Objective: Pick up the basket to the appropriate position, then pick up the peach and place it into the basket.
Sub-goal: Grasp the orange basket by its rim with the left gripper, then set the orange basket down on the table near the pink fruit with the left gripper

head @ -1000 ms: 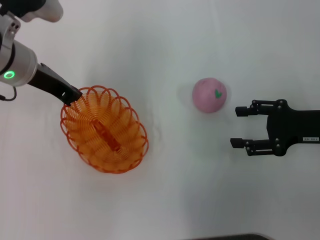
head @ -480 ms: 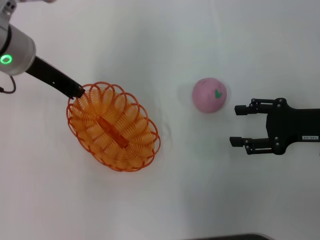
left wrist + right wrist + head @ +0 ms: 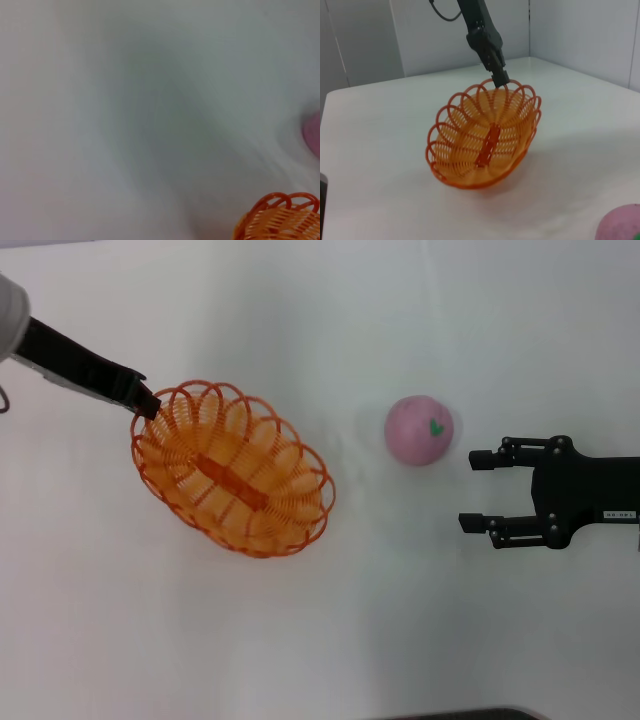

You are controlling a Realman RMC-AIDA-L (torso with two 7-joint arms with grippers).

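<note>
The oval orange basket point(image 3: 233, 469) hangs tilted above the white table, held by its far-left rim. My left gripper point(image 3: 146, 403) is shut on that rim; the right wrist view shows the gripper point(image 3: 500, 80) pinching the basket point(image 3: 482, 140) with the basket lifted off the surface. A bit of the basket rim point(image 3: 280, 217) shows in the left wrist view. The pink peach point(image 3: 419, 430) with a green leaf mark lies on the table right of the basket, and its edge shows in the right wrist view point(image 3: 622, 224). My right gripper point(image 3: 482, 491) is open, just right of the peach and a little nearer to me.
The white table point(image 3: 320, 640) stretches around everything. Pale walls point(image 3: 580, 35) stand behind the table's far edges in the right wrist view. A dark strip point(image 3: 470, 713) shows at the table's front edge.
My left gripper has lifted the basket higher, with barely any sideways move. The peach and right gripper have not moved.
</note>
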